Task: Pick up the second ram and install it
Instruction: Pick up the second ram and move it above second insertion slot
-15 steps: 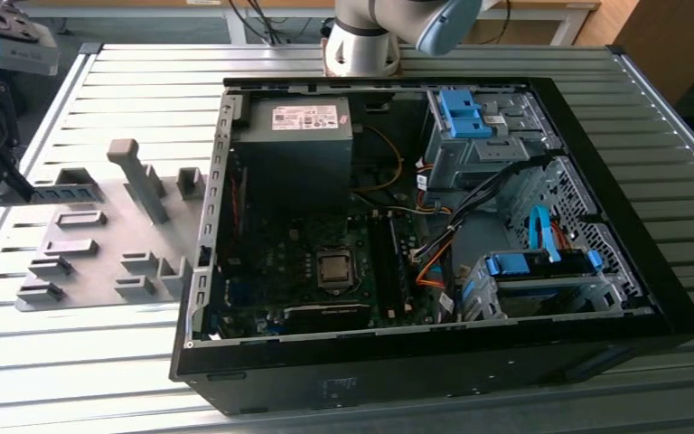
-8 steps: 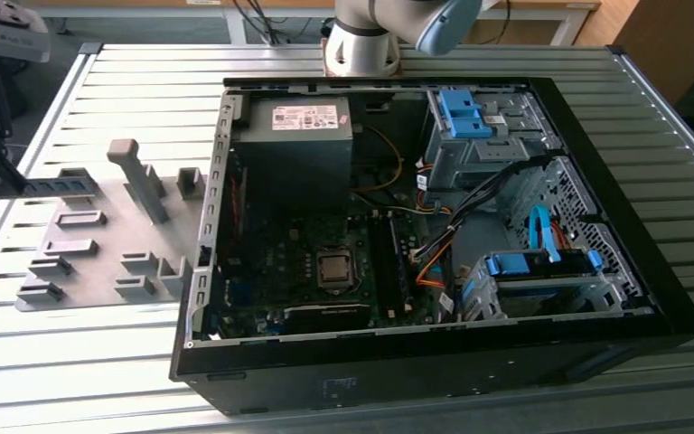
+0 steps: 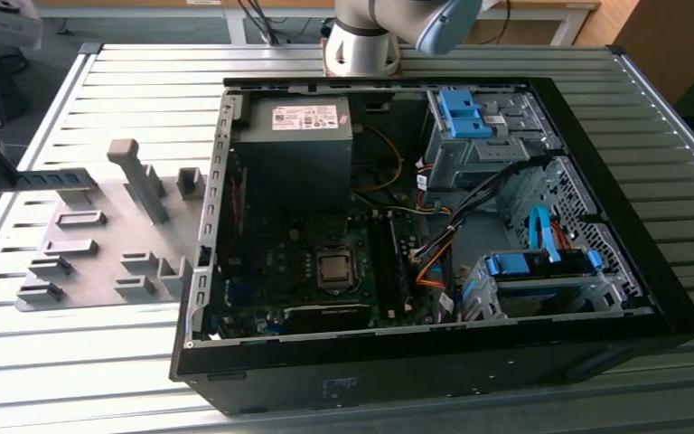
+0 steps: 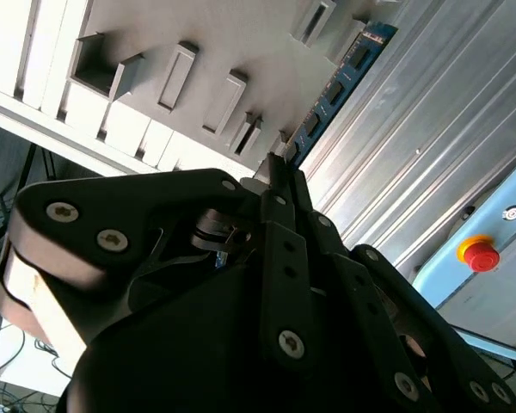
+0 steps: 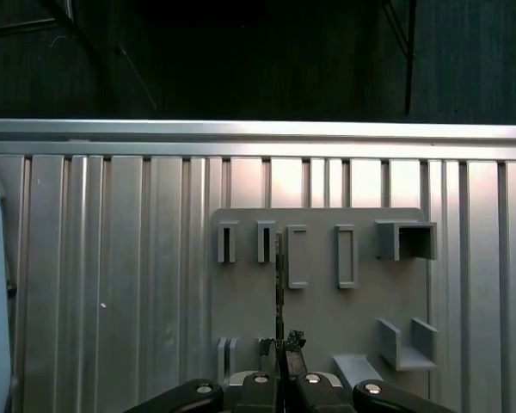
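The second ram [image 3: 55,176] is a thin blue-green stick held level above the grey holder plate [image 3: 94,249] at the exterior view's left. My gripper [image 3: 0,174] is shut on it near its middle. In the second wrist view the ram [image 4: 337,82] juts out from the fingertips [image 4: 279,168] over the plate's slots. In the first wrist view the ram [image 5: 279,275] shows edge-on, gripped by my gripper [image 5: 281,346] above the plate [image 5: 318,310]. The open computer case [image 3: 220,226] lies to the exterior view's right, with the motherboard's memory slots [image 3: 393,262] near its middle.
Inside the case are a power supply [image 3: 299,136], blue drive-bay clips [image 3: 462,113] and loose cables [image 3: 444,244]. The arm's base [image 3: 365,41] stands behind the case. A light-blue box with a red button [image 4: 479,254] sits beside the slatted table [image 3: 82,371].
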`<state>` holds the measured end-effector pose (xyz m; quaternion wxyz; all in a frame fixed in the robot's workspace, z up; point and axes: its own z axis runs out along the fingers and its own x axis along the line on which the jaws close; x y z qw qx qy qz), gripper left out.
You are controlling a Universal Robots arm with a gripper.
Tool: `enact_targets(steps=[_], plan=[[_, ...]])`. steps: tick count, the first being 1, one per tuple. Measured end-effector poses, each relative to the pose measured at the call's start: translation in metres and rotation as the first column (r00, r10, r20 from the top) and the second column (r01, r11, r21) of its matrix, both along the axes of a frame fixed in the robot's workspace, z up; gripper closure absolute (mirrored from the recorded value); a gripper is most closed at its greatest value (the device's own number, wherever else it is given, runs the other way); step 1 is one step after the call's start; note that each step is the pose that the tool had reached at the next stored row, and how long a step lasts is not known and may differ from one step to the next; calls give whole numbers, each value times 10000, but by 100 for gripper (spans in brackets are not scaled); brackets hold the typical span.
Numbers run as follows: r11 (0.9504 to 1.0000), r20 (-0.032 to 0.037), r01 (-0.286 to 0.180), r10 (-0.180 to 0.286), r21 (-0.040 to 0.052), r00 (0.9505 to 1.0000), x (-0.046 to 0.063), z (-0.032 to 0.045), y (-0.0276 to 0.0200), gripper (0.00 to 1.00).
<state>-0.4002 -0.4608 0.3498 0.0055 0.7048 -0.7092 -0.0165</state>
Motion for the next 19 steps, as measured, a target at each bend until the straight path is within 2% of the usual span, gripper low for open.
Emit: enact_targets(steps=[19], plan=[[10000, 1, 0, 0, 1, 10000, 0, 249, 0, 86]])
